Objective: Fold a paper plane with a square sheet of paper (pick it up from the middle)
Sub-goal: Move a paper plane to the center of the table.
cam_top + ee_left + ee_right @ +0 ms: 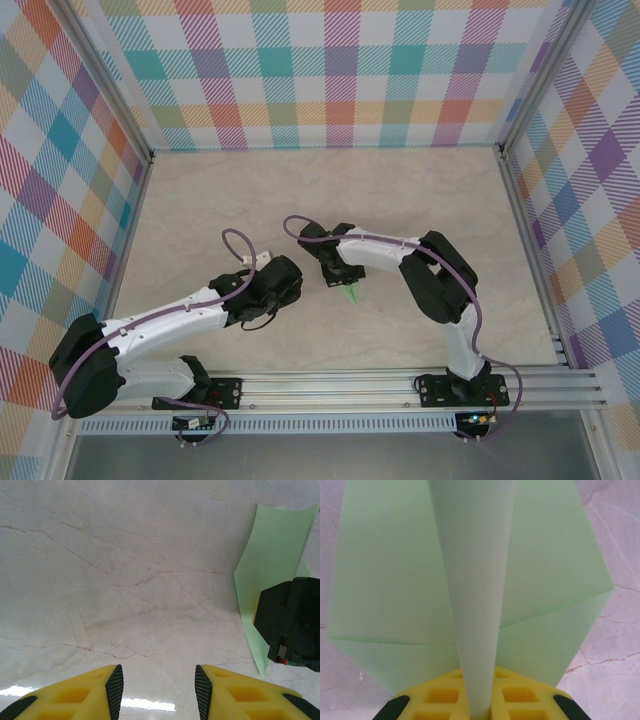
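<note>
Looks pretty far along: the paper plane (470, 580) already has its centre crease, with both wings splayed out. The right hand (479, 702) pinches that crease, mid-desk (420, 200), slightly toward the near edge. The left hand (159, 685) hangs open and empty nearby. I'd guess only the wing folds need sharpening.
</note>
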Available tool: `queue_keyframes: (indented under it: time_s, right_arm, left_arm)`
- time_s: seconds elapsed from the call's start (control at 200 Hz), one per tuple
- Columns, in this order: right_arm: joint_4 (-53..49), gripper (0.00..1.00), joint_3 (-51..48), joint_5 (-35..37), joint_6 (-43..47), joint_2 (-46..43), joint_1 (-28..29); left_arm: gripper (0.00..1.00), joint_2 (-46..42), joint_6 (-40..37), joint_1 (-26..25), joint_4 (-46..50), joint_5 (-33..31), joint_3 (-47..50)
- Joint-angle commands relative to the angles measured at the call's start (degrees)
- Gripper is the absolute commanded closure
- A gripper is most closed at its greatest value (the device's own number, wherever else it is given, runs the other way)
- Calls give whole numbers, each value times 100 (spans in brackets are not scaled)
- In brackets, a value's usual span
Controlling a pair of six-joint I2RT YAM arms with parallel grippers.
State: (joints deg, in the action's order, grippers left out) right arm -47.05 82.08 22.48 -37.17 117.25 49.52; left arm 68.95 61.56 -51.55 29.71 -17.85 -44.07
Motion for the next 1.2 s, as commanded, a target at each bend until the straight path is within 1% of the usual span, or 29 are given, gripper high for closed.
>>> queue_keyframes:
  time_s: [0.0,0.05,0.19,0.31,0.435,0.535,0.685,0.78,0.84,0.905,0.985,1.01,1.125,1.195]
  right_arm:
    - [-114,84,-74,-196,-124,-256,-36]
    - [-65,80,-119,-235,-146,-381,-68]
    - [-3,77,-217,-281,-157,-653,-100]
    - [37,83,-276,-349,-129,-738,-109]
    - [132,90,-364,-428,-147,-601,-126]
    - [140,93,-376,-422,-219,-400,-127]
    - [211,92,-430,-517,-291,-297,-131]
    - [185,88,-447,-482,-271,-528,-134]
    - [145,84,-439,-418,-228,-748,-130]
    - [93,77,-414,-413,-139,-978,-140]
    - [15,74,-394,-422,-53,-1252,-144]
    - [-7,72,-399,-436,-20,-1359,-142]
    - [4,65,-517,-350,64,-2015,-142]
    - [10,61,-635,-171,73,-2503,-159]
  left_arm:
    - [55,6,0,73,97,9,-171]
    - [55,13,1,75,105,9,-172]
    - [55,-26,3,75,131,1,-163]
    - [55,-16,11,75,131,-3,-152]
    - [55,44,14,74,92,36,-171]
    - [55,107,5,75,127,66,-209]
    - [55,170,-11,75,139,90,-258]
    - [55,179,-26,75,139,88,-281]
    - [55,176,-31,74,140,78,-303]
    - [55,178,-64,73,177,48,-333]
    - [55,168,-87,71,232,13,-376]
    - [55,175,-107,74,251,9,-385]
    - [55,171,-164,75,363,-75,-460]
    - [54,149,-218,75,455,-154,-519]
